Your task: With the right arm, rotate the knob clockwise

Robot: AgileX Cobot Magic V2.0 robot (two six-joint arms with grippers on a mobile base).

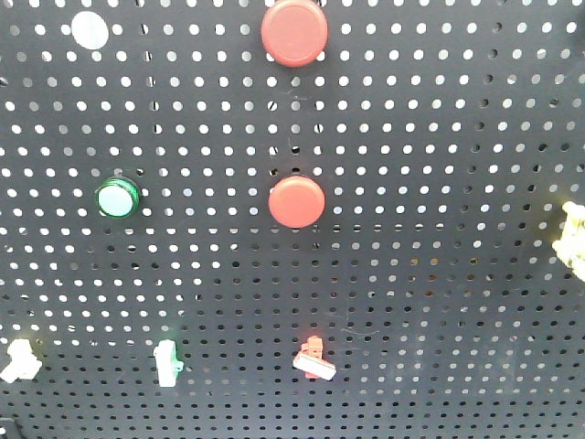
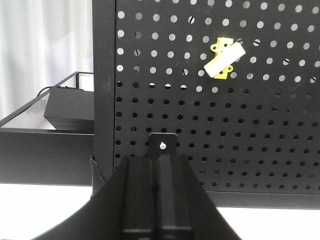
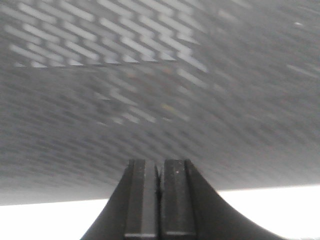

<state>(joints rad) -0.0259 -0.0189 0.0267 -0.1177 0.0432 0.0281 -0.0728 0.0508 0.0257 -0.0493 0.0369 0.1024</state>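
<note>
Several small knob switches stick out of the black pegboard [image 1: 439, 274]: a white one [image 1: 18, 359], a white one on a green base [image 1: 166, 362], a white one on a red base [image 1: 314, 359] and a pale yellow one [image 1: 574, 238] at the right edge. I cannot tell which is the task's knob. No gripper shows in the front view. My right gripper [image 3: 159, 162] is shut and empty, facing a blurred stretch of pegboard with no knob in sight. My left gripper [image 2: 159, 159] is shut and empty, low before the board, below a yellow knob [image 2: 223, 60].
The board also carries two red push buttons [image 1: 293, 32] [image 1: 296, 201], a green-ringed button [image 1: 118, 197] and a white button [image 1: 90, 30]. A small black bracket with a screw [image 2: 163, 145] sits just beyond the left fingertips. A black box [image 2: 67, 107] lies left of the board.
</note>
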